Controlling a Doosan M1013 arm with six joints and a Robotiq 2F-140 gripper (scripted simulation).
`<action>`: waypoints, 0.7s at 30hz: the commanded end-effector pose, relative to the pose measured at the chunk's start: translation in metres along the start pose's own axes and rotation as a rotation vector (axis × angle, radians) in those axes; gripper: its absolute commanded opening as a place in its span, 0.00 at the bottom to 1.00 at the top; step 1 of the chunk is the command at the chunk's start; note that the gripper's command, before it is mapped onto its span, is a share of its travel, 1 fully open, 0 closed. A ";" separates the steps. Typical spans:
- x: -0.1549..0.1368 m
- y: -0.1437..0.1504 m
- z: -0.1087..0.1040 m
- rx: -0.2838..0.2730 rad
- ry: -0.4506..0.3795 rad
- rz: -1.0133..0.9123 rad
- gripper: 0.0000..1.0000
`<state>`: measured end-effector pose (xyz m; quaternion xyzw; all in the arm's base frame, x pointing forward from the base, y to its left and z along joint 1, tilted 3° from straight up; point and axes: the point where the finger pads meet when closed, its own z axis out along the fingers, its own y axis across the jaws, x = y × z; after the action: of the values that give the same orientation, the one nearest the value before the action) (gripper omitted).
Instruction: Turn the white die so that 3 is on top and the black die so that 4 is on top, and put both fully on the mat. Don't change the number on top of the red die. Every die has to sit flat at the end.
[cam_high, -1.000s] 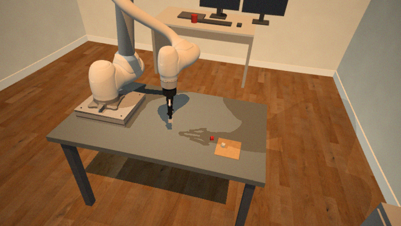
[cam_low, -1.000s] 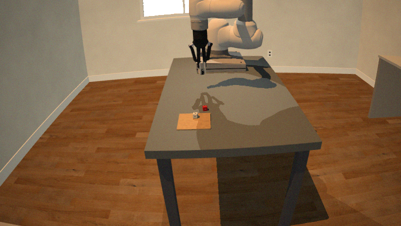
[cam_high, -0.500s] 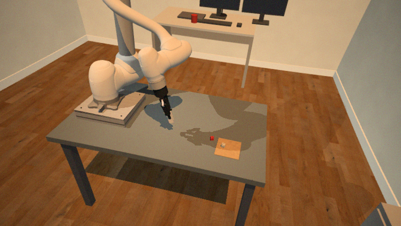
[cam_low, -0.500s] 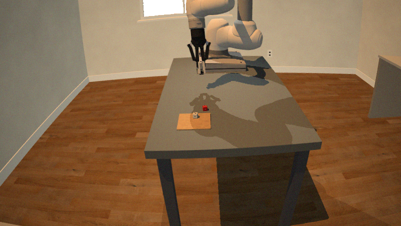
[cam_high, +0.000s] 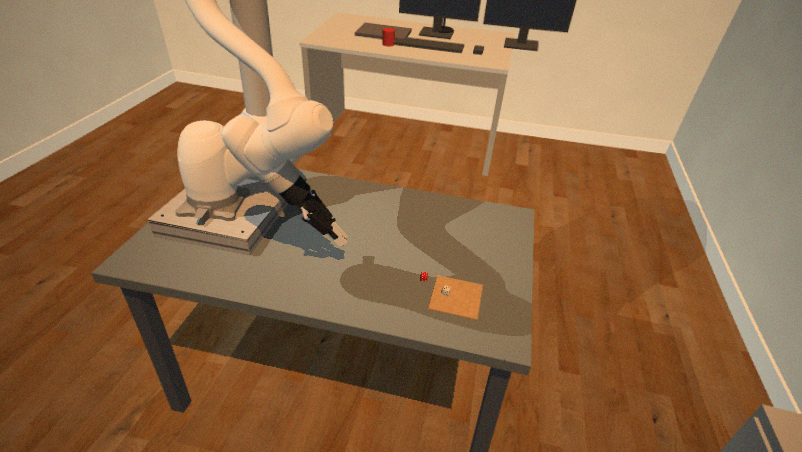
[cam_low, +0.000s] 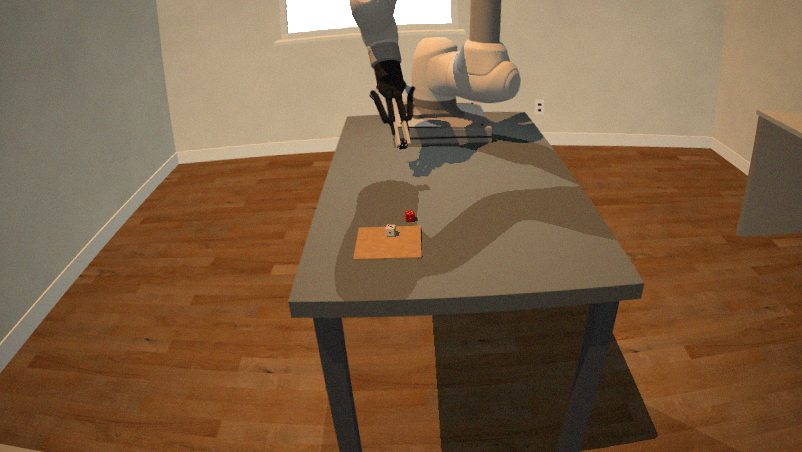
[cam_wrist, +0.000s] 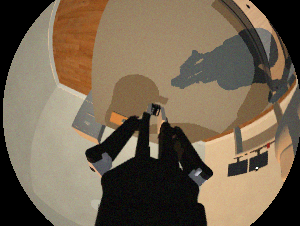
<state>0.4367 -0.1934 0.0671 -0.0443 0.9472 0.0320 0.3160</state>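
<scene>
- Two dice stand at the near part of the worktop (cam_high: 280, 280) (cam_low: 505, 269) (cam_wrist: 160, 40) as a third rides in the robot's grip: the white die (cam_high: 445, 290) (cam_low: 390, 230) sits on the mat (cam_high: 463, 300) (cam_low: 387, 247) (cam_wrist: 118, 118), the red die (cam_high: 424, 276) (cam_low: 409, 216) just off its edge.
- The hand (cam_high: 340, 241) (cam_low: 402, 143) (cam_wrist: 154, 110) is clamped on the black die (cam_low: 402, 145) (cam_wrist: 155, 108), held at the fingertips above the worktop, well apart from the mat; from overhead the die cannot be made out.
- Turning the black die appears to be the step in hand, the arm (cam_high: 303, 123) (cam_low: 485, 67) leaning its wrist at a slant. Which number faces up cannot be read from here.
- Next, by this onlooker's judgement, the robot must finish the turn so that 4 faces up, then set the die flat on the mat, beside the white one and without brushing the red. The white die's upper number is too small to confirm as 3.
- Materials make a plain contrast: small cubes with pips, a thin, square, tan mat, and a matte grey slab crossed by the arm's curving shadows.
- Smooth, rounded, cream-coloured casings form the arm, ending in slim black linkages and pale, flat-sided fingers. Wood-patterned boards run beneath the worktop's dark, square legs.
</scene>
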 end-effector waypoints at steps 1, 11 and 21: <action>0.005 0.003 -0.001 -0.015 -0.174 -0.008 0.18; 0.011 0.004 -0.001 -0.022 -0.391 -0.007 0.18; 0.013 0.003 -0.003 -0.014 -0.466 -0.006 0.18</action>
<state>0.4255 -0.1929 0.0620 -0.0427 0.8524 0.0485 0.5189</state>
